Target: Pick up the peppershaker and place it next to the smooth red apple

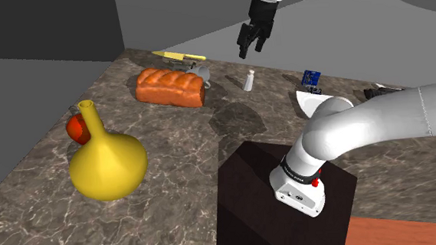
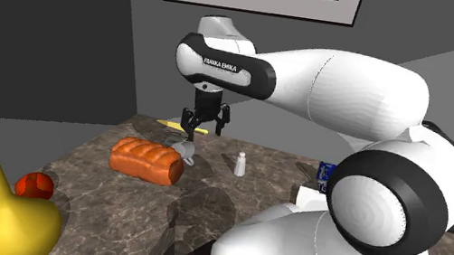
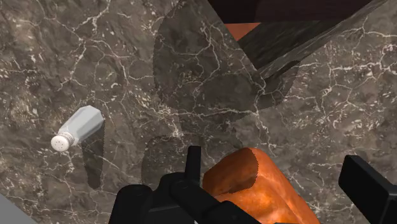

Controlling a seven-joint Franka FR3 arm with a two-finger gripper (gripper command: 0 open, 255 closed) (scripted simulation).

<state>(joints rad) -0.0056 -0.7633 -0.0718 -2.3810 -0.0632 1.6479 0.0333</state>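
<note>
We are seeing the gripper (image 1: 251, 49) hanging in the air above the far part of the marble-patterned tabletop (image 1: 181, 154), and its fingers (image 3: 193, 160) are standing wide apart, gripping nothing. In the wrist view a loaf of orange-brown bread (image 3: 249, 183) is lying below the gap between them, on the tabletop and not touched by either finger. The peppershaker (image 1: 248, 80), a small pale grey bottle with a white perforated cap, is standing upright on the tabletop, off to one side of the gripper and lower than it. In the shoulder view it is sitting to the right of the bread, near it but not touching. The red apple (image 1: 76, 131) is resting well apart from the shaker, toward the shoulder view's left edge of the tabletop, partly hidden behind the neck of a big yellow vase (image 1: 108, 163) (whether the two are touching we cannot tell). A small grey object (image 1: 203, 73) is lying just beside the loaf's far end, and a yellow-handled item (image 1: 176, 56) is lying behind it. The dark stand (image 1: 263, 207) is showing at the shoulder view's lower right
</note>
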